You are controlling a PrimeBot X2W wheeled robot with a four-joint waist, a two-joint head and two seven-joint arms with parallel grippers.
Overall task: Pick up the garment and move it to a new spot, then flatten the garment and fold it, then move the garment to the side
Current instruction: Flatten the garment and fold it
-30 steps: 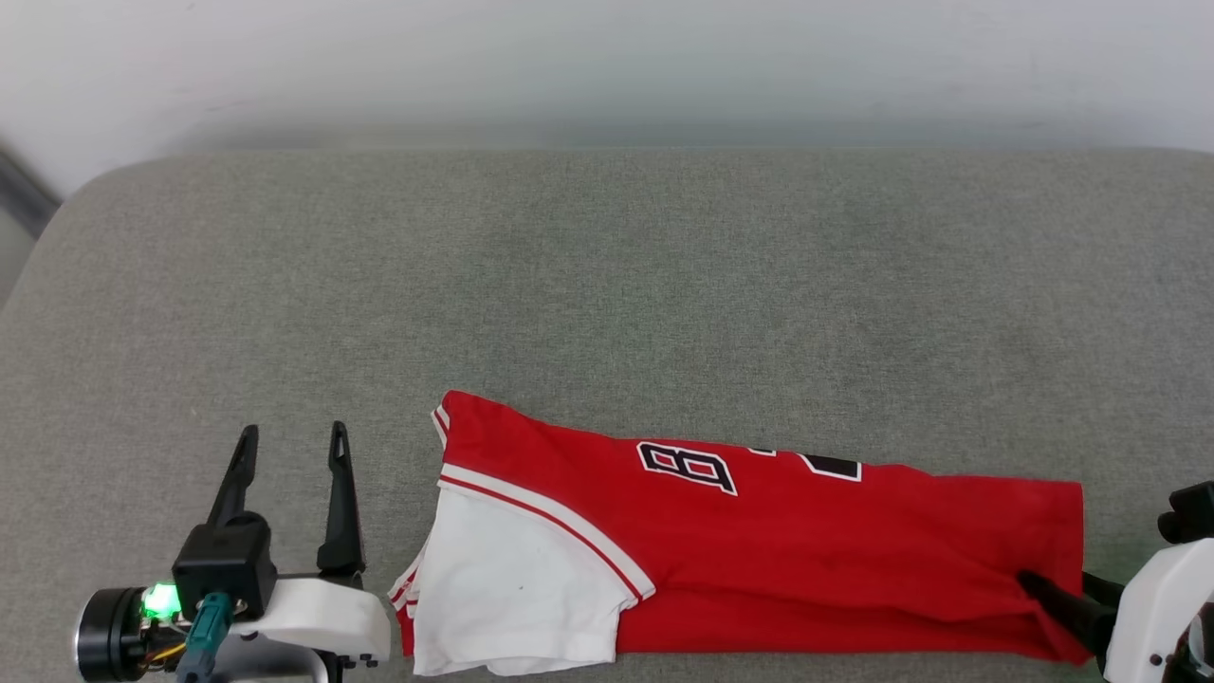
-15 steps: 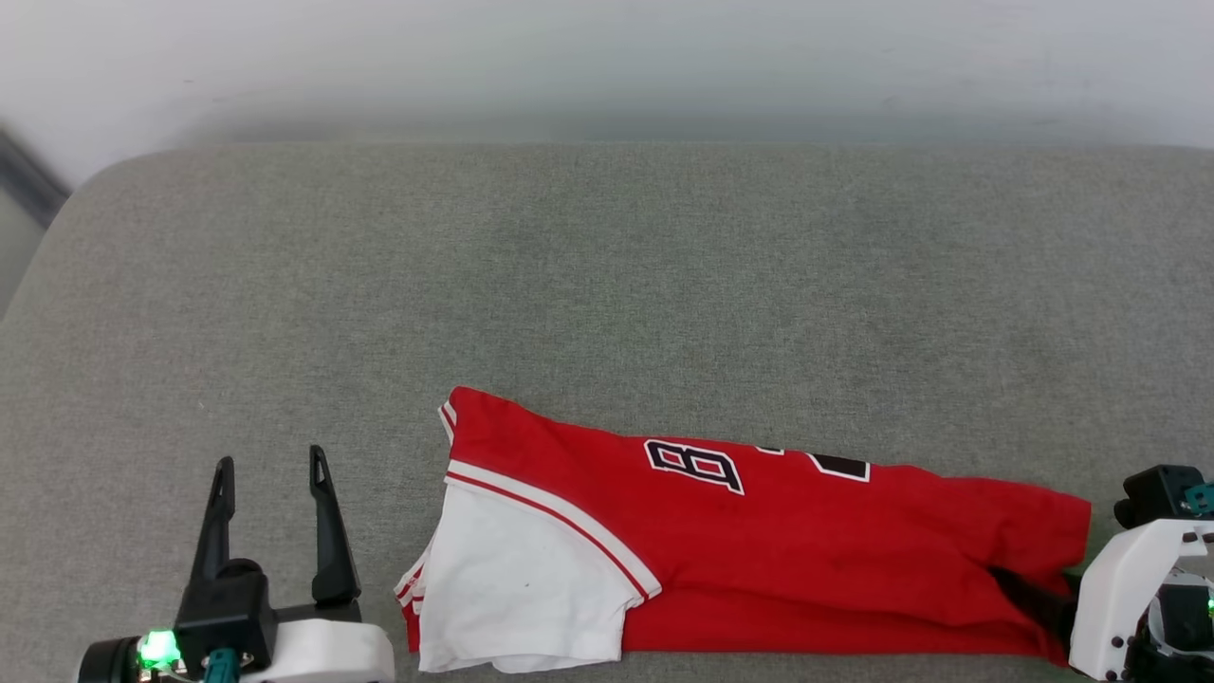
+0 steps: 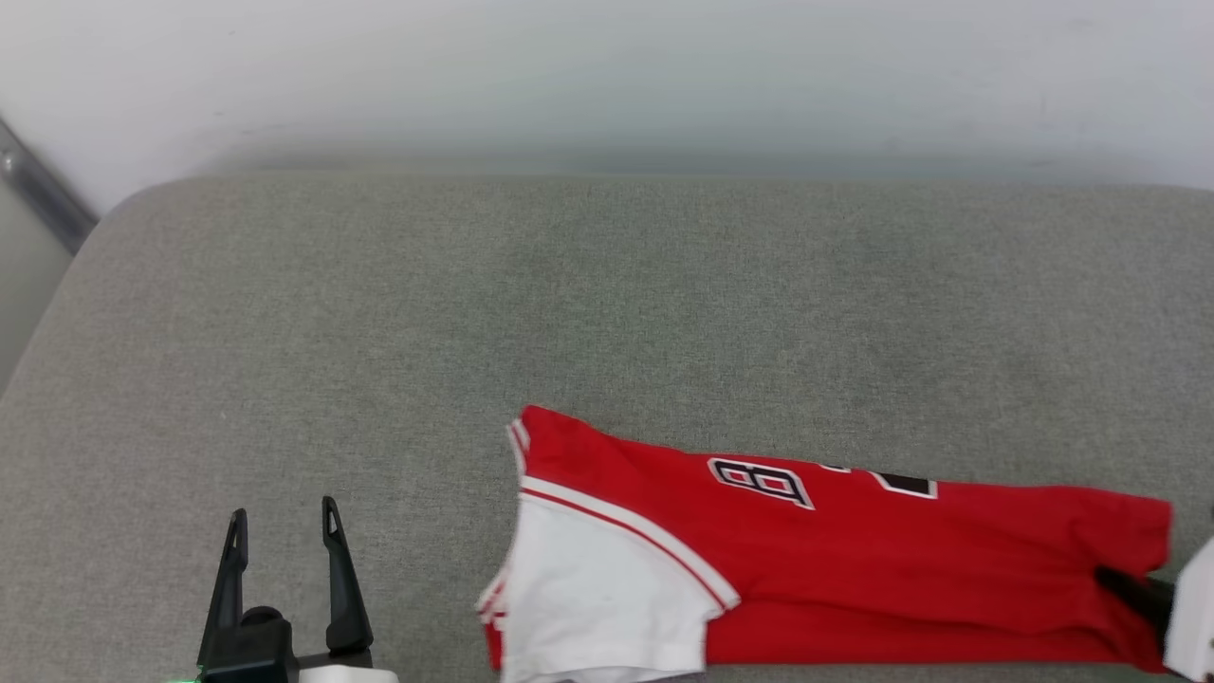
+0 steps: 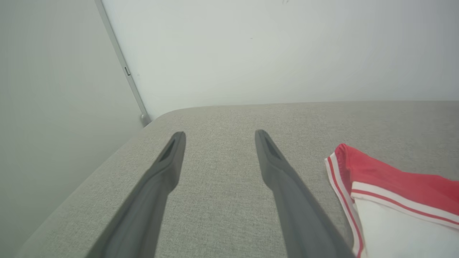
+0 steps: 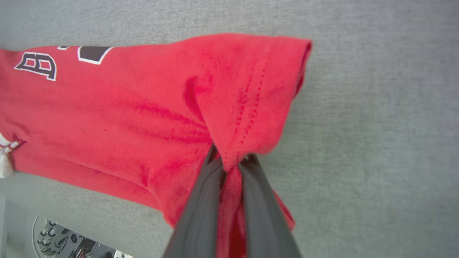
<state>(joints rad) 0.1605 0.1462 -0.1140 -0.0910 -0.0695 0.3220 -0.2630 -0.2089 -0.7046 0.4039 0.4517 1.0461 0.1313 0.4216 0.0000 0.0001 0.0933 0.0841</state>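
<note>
**Jersey lying in a long band, one corner pinched; cross fold and set-aside not yet done**

The left end effector [image 3: 285,512] hangs well above the grey padded surface [image 3: 607,304] with its two fingers spread wide and nothing between them. To its right, apart from it and untouched by it, lies the garment [image 3: 854,569].

The end nearest that open end effector is the shoulder end: striped trim and the white sleeve [image 3: 597,598], laid flat over the red body. Further right, the black numerals [image 3: 763,482] face up along the far edge, and the second one is partly tucked under the fold. At the far right is the hem [image 5: 251,100], where the right end effector [image 5: 232,159] is clamped on a bunched corner of red cloth.

The long axis therefore runs from one end effector to the other, neck end left and hem end right, skewed a little.

As I judge it, the shirt is already flattened and narrowed lengthwise. Folding it across its length and moving it aside remain.
</note>
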